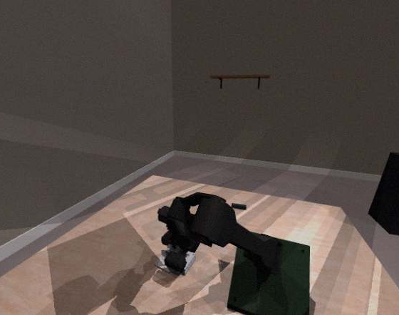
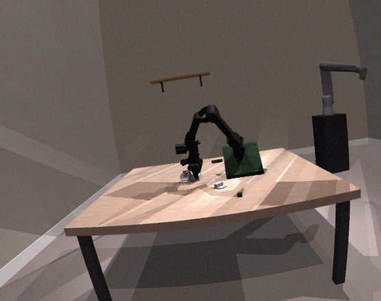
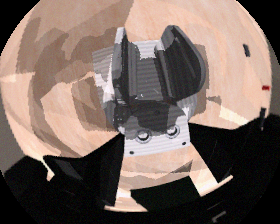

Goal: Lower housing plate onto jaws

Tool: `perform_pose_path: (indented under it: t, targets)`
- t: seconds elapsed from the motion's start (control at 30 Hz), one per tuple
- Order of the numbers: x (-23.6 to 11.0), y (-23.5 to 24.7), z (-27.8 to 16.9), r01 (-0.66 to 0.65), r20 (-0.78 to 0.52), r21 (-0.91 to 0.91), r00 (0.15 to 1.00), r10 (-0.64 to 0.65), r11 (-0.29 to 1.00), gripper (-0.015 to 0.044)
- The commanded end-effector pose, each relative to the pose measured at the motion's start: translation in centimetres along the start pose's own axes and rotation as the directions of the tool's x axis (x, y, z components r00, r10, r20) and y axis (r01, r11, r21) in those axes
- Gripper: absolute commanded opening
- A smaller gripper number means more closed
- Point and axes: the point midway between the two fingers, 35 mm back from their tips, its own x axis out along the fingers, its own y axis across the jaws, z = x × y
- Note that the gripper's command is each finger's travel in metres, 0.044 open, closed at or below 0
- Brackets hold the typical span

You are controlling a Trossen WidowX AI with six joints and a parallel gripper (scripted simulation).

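The housing plate [image 3: 158,145], pale with two ringed holes and small dark dots, sits between the black fingers of my gripper [image 3: 154,130] [image 1: 176,261] [image 2: 195,176]. The gripper is shut on it. Just beyond it in the wrist view, two dark grey jaws stand up, the left jaw [image 3: 122,65] and the right jaw [image 3: 183,65], over a ribbed pale base [image 3: 148,75]. The plate's far part is in shadow and overlaps the jaws' near ends. The stubs and any gap under the plate are hidden. In the top and exterior views my hand is low over the pale assembly [image 1: 190,263] [image 2: 186,177].
A small pale part [image 2: 219,185] and a small black block [image 2: 239,194] lie toward the table's front edge. A dark bar [image 1: 239,206] [image 2: 216,161] lies behind my hand. The green base board [image 1: 293,288] [image 2: 252,168] is under the arm's base, to the right.
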Motion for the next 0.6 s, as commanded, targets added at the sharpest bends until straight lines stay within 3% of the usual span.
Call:
perform_pose_path:
  t: [0.0,0.57]
  targets:
    - [0.04,0.06,0.02,-0.005,0.001,0.004,1.0,0.005,1.0,0.0351]
    - [0.27,0.06,0.02,-0.005,0.001,0.004,1.0,0.005,1.0,0.0351]
